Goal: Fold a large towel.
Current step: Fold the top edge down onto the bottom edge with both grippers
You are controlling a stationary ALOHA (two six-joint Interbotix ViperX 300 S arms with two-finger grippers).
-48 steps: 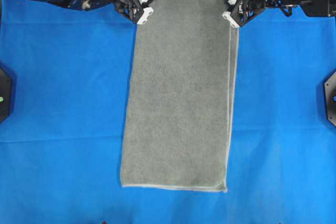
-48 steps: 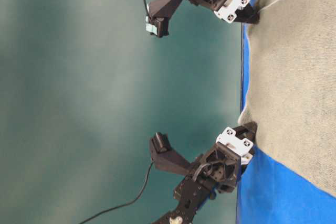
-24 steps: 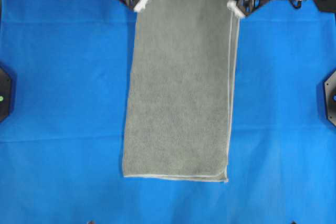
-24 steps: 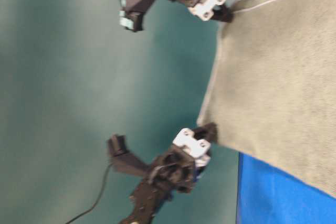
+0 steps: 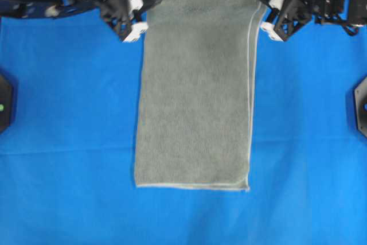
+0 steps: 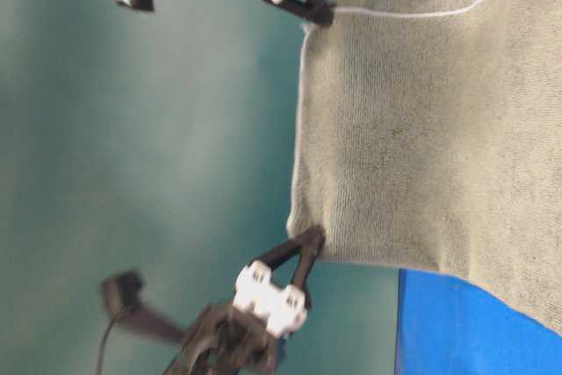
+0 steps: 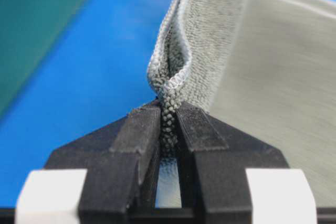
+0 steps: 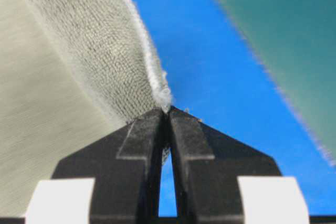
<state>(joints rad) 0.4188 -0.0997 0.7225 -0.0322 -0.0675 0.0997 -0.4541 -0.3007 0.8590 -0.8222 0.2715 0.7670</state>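
Overhead view: looks straight down, wide. Table-level view: low at the table's far edge, turned sideways, closer. Wrist views: each very close, looking out along its own fingers. Shared by all four: the lifted end of the towel.

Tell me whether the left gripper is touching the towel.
Touching. The left wrist view shows the left gripper shut on a corner of the towel, cloth pinched between its fingers.

A bright blue cloth is spread over the whole work surface. Two dark, angular fixtures are seen at its left edge and right edge. A teal backdrop is seen beyond the far edge.
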